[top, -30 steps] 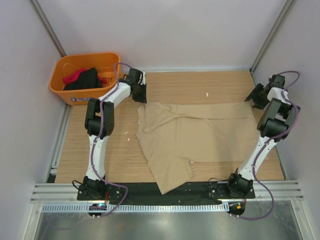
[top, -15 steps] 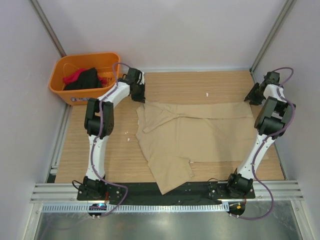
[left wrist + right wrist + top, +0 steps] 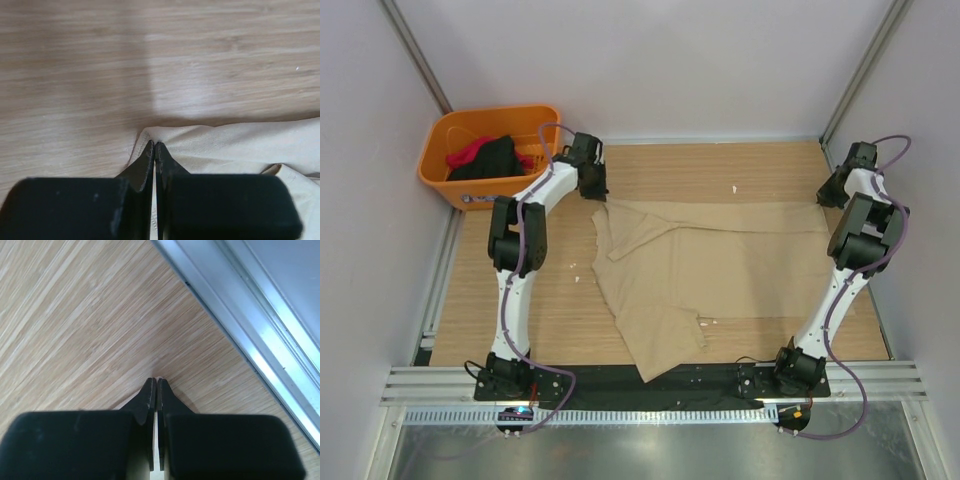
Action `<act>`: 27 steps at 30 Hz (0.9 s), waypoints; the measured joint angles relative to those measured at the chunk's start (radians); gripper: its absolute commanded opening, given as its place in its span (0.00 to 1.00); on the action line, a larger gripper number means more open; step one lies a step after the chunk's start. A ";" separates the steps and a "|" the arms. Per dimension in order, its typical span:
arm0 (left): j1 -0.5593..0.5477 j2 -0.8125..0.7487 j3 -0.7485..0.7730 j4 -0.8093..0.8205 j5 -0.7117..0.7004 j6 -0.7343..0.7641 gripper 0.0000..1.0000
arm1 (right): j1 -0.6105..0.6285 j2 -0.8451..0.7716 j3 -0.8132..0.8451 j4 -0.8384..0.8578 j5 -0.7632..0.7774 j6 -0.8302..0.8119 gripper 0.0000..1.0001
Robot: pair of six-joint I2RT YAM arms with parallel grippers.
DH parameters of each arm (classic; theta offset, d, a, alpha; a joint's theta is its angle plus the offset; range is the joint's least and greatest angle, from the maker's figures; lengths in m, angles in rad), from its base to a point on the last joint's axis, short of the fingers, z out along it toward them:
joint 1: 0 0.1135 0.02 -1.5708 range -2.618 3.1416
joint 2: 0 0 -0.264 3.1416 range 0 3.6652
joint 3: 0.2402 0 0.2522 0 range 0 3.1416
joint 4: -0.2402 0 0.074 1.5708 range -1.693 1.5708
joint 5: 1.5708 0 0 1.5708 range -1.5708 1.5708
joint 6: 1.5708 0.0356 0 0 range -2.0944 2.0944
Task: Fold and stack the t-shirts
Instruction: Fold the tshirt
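Note:
A tan t-shirt point(image 3: 720, 260) lies spread on the wooden table, with one sleeve folded over near its left side. My left gripper point(image 3: 597, 192) is at the shirt's far left corner. In the left wrist view this gripper point(image 3: 155, 145) is shut on the hem of the tan cloth point(image 3: 235, 145). My right gripper point(image 3: 827, 195) is at the shirt's far right corner, close to the side wall. Seen from the right wrist, the right gripper point(image 3: 153, 381) has its jaws pressed together with a sliver of pale cloth between them.
An orange basket point(image 3: 495, 112) stands at the far left corner, holding red and black clothes point(image 3: 490, 158). An aluminium rail point(image 3: 250, 315) runs along the right wall, just beyond the right gripper. A black mat point(image 3: 650, 385) lines the near edge between the arm bases.
Both grippers have closed on the shirt's far corners. The arms have shifted toward the back wall, and the shirt's far edge and body have slid that way with them.

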 measured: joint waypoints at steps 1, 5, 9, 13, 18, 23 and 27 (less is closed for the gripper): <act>0.002 0.002 0.010 -0.001 -0.003 -0.008 0.01 | 0.000 0.002 0.000 0.005 0.009 0.007 0.01; 0.003 0.009 0.048 0.002 -0.011 -0.011 0.38 | 0.001 0.011 0.015 0.005 0.010 0.019 0.22; 0.004 0.006 0.052 -0.003 -0.031 -0.016 0.58 | 0.016 0.023 0.053 -0.017 0.022 0.016 0.57; -0.001 -0.045 0.006 -0.024 -0.066 -0.009 0.58 | 0.042 0.010 0.061 -0.076 0.069 0.009 0.70; -0.026 -0.254 -0.130 -0.051 -0.096 0.013 0.52 | 0.101 -0.045 0.127 -0.173 0.112 0.026 0.73; -0.060 -0.510 -0.337 -0.027 -0.008 0.013 0.49 | 0.230 -0.154 0.130 -0.175 0.020 0.054 0.68; -0.072 -0.573 -0.463 -0.008 0.101 -0.001 0.39 | 0.402 -0.192 0.130 -0.138 -0.105 0.081 0.63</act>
